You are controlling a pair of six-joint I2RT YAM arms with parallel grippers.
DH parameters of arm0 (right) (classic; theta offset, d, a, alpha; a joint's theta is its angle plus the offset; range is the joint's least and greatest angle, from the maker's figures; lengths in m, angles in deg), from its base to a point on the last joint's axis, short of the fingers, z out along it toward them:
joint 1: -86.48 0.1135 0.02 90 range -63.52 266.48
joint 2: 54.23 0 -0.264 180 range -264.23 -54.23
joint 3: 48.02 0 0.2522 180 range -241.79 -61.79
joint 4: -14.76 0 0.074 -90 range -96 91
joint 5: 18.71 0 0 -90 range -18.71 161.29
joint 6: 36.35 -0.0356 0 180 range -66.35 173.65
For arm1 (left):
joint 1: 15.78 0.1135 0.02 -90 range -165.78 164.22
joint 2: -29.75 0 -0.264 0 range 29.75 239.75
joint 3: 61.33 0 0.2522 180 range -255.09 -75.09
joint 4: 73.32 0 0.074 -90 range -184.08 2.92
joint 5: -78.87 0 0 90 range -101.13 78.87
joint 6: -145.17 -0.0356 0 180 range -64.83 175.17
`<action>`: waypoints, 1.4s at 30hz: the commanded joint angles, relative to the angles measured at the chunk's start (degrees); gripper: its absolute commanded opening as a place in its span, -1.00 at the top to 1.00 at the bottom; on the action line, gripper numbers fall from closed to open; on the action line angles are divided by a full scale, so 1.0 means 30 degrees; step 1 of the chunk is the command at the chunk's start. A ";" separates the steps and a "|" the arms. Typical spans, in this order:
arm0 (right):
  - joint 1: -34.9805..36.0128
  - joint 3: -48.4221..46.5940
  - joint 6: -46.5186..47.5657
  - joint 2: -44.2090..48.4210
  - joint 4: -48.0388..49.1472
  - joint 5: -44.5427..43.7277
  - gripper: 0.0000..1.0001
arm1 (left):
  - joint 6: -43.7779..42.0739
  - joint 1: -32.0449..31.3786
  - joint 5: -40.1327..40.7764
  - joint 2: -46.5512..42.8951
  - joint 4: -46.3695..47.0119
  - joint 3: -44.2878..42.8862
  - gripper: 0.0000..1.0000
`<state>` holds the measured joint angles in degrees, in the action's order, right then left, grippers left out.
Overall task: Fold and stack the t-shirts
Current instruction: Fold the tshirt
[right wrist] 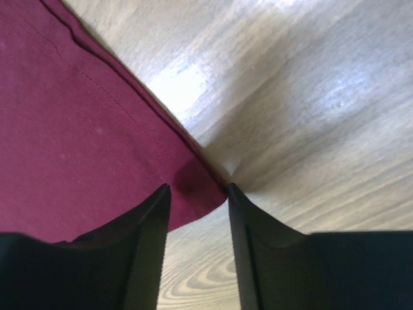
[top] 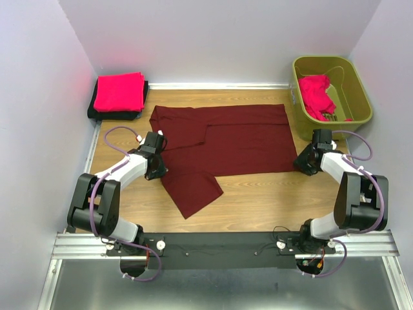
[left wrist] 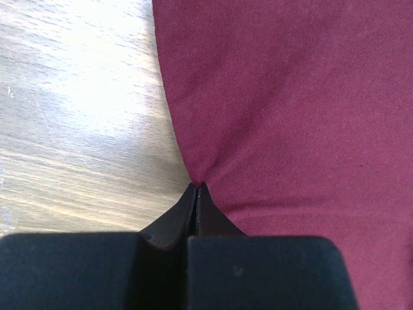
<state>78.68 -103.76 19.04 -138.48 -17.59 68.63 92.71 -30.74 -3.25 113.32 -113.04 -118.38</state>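
A dark maroon t-shirt (top: pixel 219 145) lies spread on the wooden table, one part trailing toward the front at the left. My left gripper (top: pixel 160 169) sits at its left edge, shut on a pinch of the maroon cloth (left wrist: pixel 290 110), which puckers at the left gripper's (left wrist: pixel 197 187) tips. My right gripper (top: pixel 300 164) is low at the shirt's near right corner. In the right wrist view the right gripper (right wrist: pixel 197 188) is open, and the maroon corner (right wrist: pixel 71 129) lies between its two fingers. A folded pinkish-red t-shirt (top: pixel 119 92) rests on a folded black one (top: pixel 97 113) at the back left.
An olive-green bin (top: pixel 361 97) stands at the back right, holding a crumpled pinkish-red t-shirt (top: pixel 316 97). White walls close the table in at the back and both sides. Bare wood (top: pixel 271 200) shows in front of the maroon shirt.
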 commanded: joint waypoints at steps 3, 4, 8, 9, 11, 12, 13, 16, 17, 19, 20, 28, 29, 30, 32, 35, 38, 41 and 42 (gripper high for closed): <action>-0.0128 0.0661 -0.0240 -0.0804 -0.0366 0.0709 0.30 | -0.0121 0.0212 -0.0136 -0.0493 -0.0664 0.0308 1.00; -0.0127 0.0720 -0.0241 -0.0804 -0.0395 0.0767 0.35 | -0.0121 0.0241 -0.0107 -0.0522 -0.0636 0.0279 1.00; -0.0127 0.0779 -0.0153 -0.0717 -0.0542 0.0709 0.86 | -0.0092 0.0329 -0.0253 -0.0610 -0.0782 0.0250 1.00; -0.0156 0.0721 -0.0066 -0.0600 -0.0687 0.0767 0.95 | -0.0091 0.0329 -0.0311 -0.0756 -0.0898 0.0221 1.00; -0.0157 0.0459 0.0052 -0.0249 -0.1564 0.0768 0.99 | -0.0150 0.0358 -0.0342 -0.0961 -0.1687 -0.0129 1.00; -0.0128 0.0399 0.0139 0.0333 -0.1915 0.0797 0.99 | -0.0208 0.0358 -0.0312 -0.1107 -0.2096 -0.0276 1.00; -0.0156 0.0311 0.0314 0.0628 -0.2847 0.1290 0.99 | -0.0266 0.0387 -0.0283 -0.1486 -0.2970 -0.0452 1.00; -0.0127 -0.0420 0.0696 0.1859 -0.5399 0.1442 0.99 | -0.0559 0.0358 -0.0458 -0.2717 -0.4908 -0.0980 1.00; -0.0127 -0.0596 0.0813 0.2239 -0.6043 0.1471 0.99 | -0.0705 0.0358 -0.0604 -0.3068 -0.5319 -0.1039 1.00; -0.0127 -0.0890 0.1134 0.3232 -0.7796 0.1704 0.99 | -0.0911 0.0358 -0.0867 -0.4265 -0.6545 -0.0953 1.00; -0.0127 -0.0978 0.1165 0.3529 -0.8445 0.1822 0.99 | -0.0941 0.0358 -0.0869 -0.4650 -0.6959 -0.0952 1.00; -0.0098 -0.0657 0.1313 0.6109 -1.2026 0.2408 0.99 | -0.0384 0.0416 -0.1163 -0.8695 -0.9775 -0.0922 1.00; -0.0098 -0.0772 0.1254 0.6168 -1.1997 0.2467 0.99 | -0.0558 0.0533 -0.1046 -0.8696 -0.9892 -0.0951 1.00; -0.0098 -0.1006 0.1254 0.6110 -1.2026 0.2322 0.99 | -0.0647 0.0621 -0.0899 -0.8319 -0.9893 -0.0952 1.00; -0.0098 -0.1764 0.1545 0.5993 -1.1968 0.1679 0.99 | -0.0968 0.0971 -0.1043 -0.7849 -0.9689 -0.0923 1.00; -0.0098 -0.2732 0.2042 0.5408 -1.1764 0.1004 0.99 | -0.1379 0.1615 -0.1336 -0.7262 -0.8844 -0.1009 1.00; -0.0098 -0.3233 0.2279 0.4560 -1.1120 0.1177 0.99 | -0.2111 0.2816 -0.1922 -0.6764 -0.7961 -0.1681 1.00; -0.0098 -0.3790 0.2250 0.3885 -1.0504 0.1557 0.99 | -0.2697 0.3462 -0.1806 -0.5945 -0.7522 -0.2588 1.00; -0.0098 -0.3994 0.2221 0.3738 -1.0358 0.1646 0.99 | -0.2844 0.3638 -0.1864 -0.5740 -0.7346 -0.2795 1.00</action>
<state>78.51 -113.34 24.63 -125.54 -50.83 74.10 87.42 -21.43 -7.92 94.85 -138.19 -122.99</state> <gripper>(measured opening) 0.013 0.007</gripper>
